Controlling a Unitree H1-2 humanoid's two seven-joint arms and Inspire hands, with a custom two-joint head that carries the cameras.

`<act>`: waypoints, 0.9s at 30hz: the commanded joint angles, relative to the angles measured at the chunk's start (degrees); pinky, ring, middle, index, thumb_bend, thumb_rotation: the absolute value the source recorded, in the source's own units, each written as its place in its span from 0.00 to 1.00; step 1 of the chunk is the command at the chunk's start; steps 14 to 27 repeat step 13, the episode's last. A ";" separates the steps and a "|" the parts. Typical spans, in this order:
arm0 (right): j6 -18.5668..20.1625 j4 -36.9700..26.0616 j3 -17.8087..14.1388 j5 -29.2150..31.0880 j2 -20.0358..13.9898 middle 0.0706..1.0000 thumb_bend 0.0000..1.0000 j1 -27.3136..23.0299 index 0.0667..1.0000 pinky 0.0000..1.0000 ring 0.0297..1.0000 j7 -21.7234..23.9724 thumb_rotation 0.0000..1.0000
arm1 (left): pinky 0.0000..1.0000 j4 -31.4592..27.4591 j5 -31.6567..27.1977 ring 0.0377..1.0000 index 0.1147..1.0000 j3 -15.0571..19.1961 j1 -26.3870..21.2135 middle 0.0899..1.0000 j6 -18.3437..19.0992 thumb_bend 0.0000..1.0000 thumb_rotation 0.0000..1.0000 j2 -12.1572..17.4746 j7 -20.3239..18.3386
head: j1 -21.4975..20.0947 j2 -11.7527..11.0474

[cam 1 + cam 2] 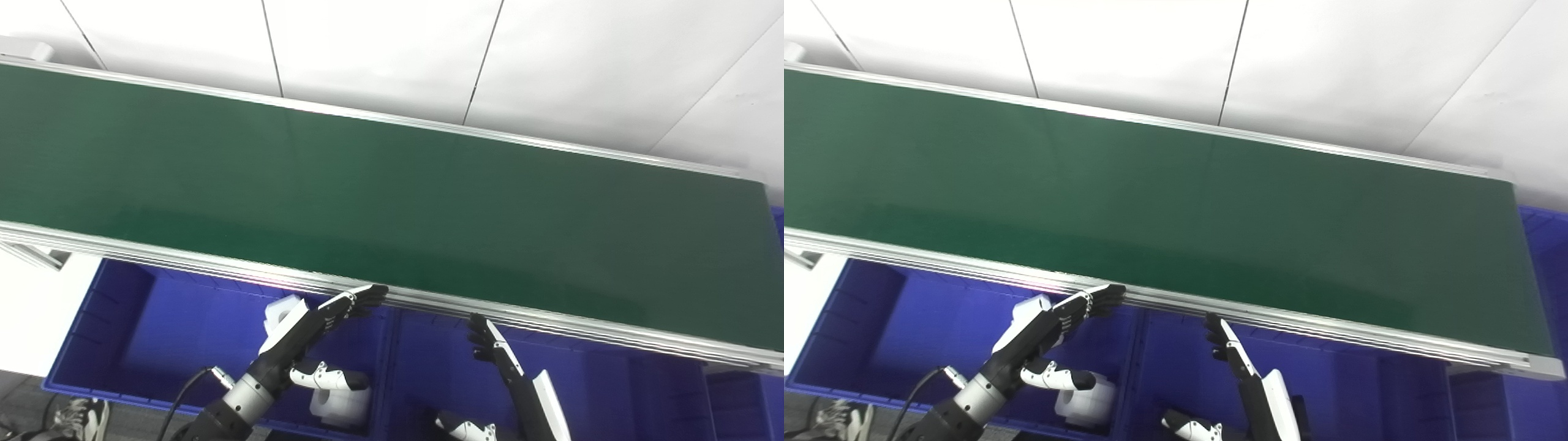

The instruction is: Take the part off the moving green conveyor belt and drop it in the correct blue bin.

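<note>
The green conveyor belt (pixel 392 202) runs across the picture with no part on it. My left hand (pixel 306 334) is open, fingers stretched toward the belt's near rail, above the left blue bin (pixel 122 331). One white part (pixel 335 405) lies in that bin beneath the thumb. Another white piece (pixel 280 308) shows just behind the hand. My right hand (pixel 508 367) is open too, fingers pointing up at the rail, over the middle blue bin (pixel 441 367). Neither hand holds anything.
The belt's aluminium rail (pixel 551 324) overhangs the bins' far edges. A third blue bin (pixel 1543 245) shows past the belt's right end. White wall panels stand behind the belt. A black cable (pixel 184 392) trails from the left forearm.
</note>
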 commanded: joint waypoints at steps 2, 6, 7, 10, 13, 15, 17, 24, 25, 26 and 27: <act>-0.99 -0.10 0.42 -0.78 0.49 0.91 0.77 0.66 0.96 0.80 0.87 -0.91 0.53 | 0.84 -0.53 -1.03 0.87 0.85 0.50 0.78 0.87 -2.03 0.78 0.57 0.21 1.40 | -0.80 -0.34; -1.17 1.07 0.56 -1.91 1.11 0.91 0.77 0.23 0.95 0.79 0.86 -1.74 0.51 | 0.85 0.44 -1.47 0.87 0.85 0.68 0.83 0.87 -2.03 0.78 0.57 0.72 1.09 | -2.17 -1.02; -0.48 0.97 0.58 -1.78 1.31 0.91 0.78 0.29 0.96 0.79 0.87 -1.57 0.50 | 0.85 0.72 -1.38 0.88 0.85 0.63 0.80 0.87 -2.03 0.78 0.57 0.95 1.10 | -2.17 -1.02; 0.18 1.28 0.66 -1.89 1.88 0.91 0.79 0.16 0.96 0.82 0.88 -1.56 0.49 | 0.84 1.40 -0.45 0.87 0.84 0.24 0.64 0.86 -2.03 0.78 0.57 1.74 2.22 | -3.04 -1.39; -0.17 2.06 0.73 -2.63 2.54 0.91 0.78 -0.20 0.96 0.83 0.89 -2.19 0.49 | 0.84 1.90 -0.20 0.86 0.84 -0.36 0.35 0.86 -2.03 0.78 0.57 2.55 3.25 | -3.40 -1.78; -0.17 2.06 0.73 -2.63 2.54 0.91 0.78 -0.20 0.96 0.83 0.89 -2.19 0.49 | 0.84 1.90 -0.20 0.86 0.84 -0.36 0.35 0.86 -2.03 0.78 0.57 2.55 3.25 | -3.40 -1.78; -0.17 2.06 0.73 -2.63 2.54 0.91 0.78 -0.20 0.96 0.83 0.89 -2.19 0.49 | 0.84 1.90 -0.20 0.86 0.84 -0.36 0.35 0.86 -2.03 0.78 0.57 2.55 3.25 | -3.40 -1.78; -0.17 2.06 0.73 -2.63 2.54 0.91 0.78 -0.20 0.96 0.83 0.89 -2.19 0.49 | 0.84 1.90 -0.20 0.86 0.84 -0.36 0.35 0.86 -2.03 0.78 0.57 2.55 3.25 | -3.40 -1.78; -0.17 2.06 0.73 -2.63 2.54 0.91 0.78 -0.20 0.96 0.83 0.89 -2.19 0.49 | 0.84 1.90 -0.20 0.86 0.84 -0.36 0.35 0.86 -2.03 0.78 0.57 2.55 3.25 | -3.40 -1.78; -0.17 2.06 0.73 -2.63 2.54 0.91 0.78 -0.20 0.96 0.83 0.89 -2.19 0.49 | 0.84 1.90 -0.20 0.86 0.84 -0.36 0.35 0.86 -2.03 0.78 0.57 2.55 3.25 | -3.40 -1.78; -0.17 2.06 0.73 -2.63 2.54 0.91 0.78 -0.20 0.96 0.83 0.89 -2.19 0.49 | 0.84 1.90 -0.20 0.86 0.84 -0.36 0.35 0.86 -2.03 0.78 0.57 2.55 3.25 | -3.40 -1.78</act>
